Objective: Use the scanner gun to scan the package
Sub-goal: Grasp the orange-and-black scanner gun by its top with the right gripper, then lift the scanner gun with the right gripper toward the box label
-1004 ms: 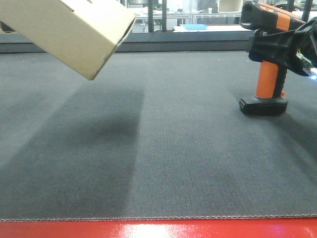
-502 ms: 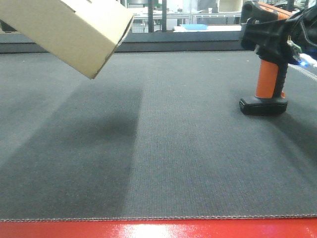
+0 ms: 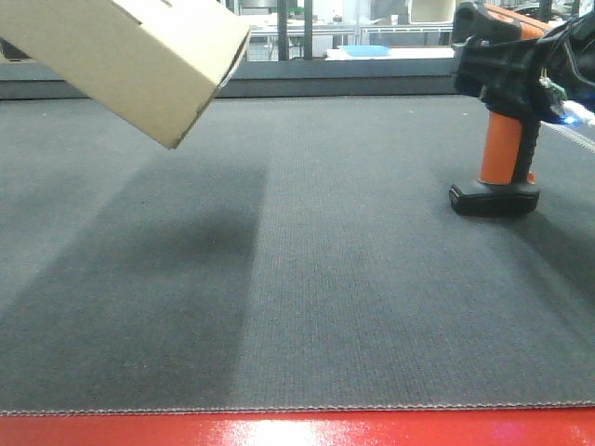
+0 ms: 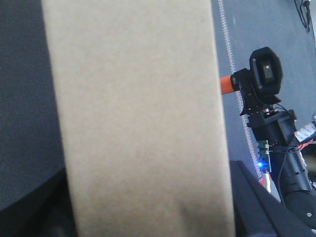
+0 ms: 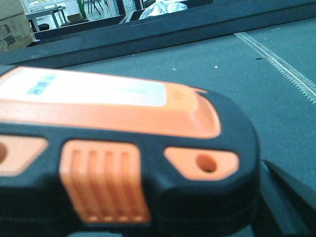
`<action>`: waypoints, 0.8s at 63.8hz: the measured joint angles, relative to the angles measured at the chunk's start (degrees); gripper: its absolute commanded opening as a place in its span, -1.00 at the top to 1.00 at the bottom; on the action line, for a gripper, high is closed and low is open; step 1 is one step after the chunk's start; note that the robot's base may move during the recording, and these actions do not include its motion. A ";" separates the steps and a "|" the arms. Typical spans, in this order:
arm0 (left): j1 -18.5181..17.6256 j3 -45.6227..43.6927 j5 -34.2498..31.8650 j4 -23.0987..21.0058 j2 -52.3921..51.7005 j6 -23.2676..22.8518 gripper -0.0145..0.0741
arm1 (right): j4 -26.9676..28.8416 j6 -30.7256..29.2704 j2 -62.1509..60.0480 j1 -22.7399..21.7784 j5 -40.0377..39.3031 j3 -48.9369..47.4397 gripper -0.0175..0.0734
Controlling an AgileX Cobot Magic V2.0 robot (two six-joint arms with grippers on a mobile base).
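The tan package (image 3: 130,56) hangs tilted in the air at the upper left. In the left wrist view it (image 4: 138,118) fills the middle of the frame, and my left gripper (image 4: 148,217) is shut on it, with dark fingers (image 4: 249,197) at its sides. No barcode label shows. The scanner gun (image 3: 507,149) stands upright at the right, its flat black foot on the mat. My right gripper (image 3: 521,74) is closed round its black and orange head. The head shows in the left wrist view (image 4: 265,71) and, very close, in the right wrist view (image 5: 123,148).
A dark grey mat (image 3: 325,279) covers the table, with a red strip (image 3: 297,429) along its front edge. A raised dark ledge (image 3: 353,79) runs along the back. A white stitched seam (image 5: 281,64) marks the mat's right side. Brown cartons (image 5: 12,24) stand far behind.
My right gripper has moved left onto the scanner's head and stayed there. The scanner still stands on its foot. The package has barely moved.
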 measured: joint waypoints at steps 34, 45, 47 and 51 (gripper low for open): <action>0.00 0.00 0.03 0.00 0.00 0.10 0.92 | 0.79 -0.20 0.05 -0.11 0.51 0.00 0.96; 0.00 0.00 0.63 0.43 0.00 0.10 0.92 | 1.21 -5.85 -2.33 -0.11 3.12 -0.12 0.96; 0.00 0.00 0.63 0.70 0.00 0.10 0.92 | 1.30 -7.67 -3.43 -0.11 3.98 -0.34 0.96; 0.00 0.00 0.67 1.85 0.00 0.10 0.92 | 1.52 -11.97 -5.23 -0.11 6.02 -1.37 0.96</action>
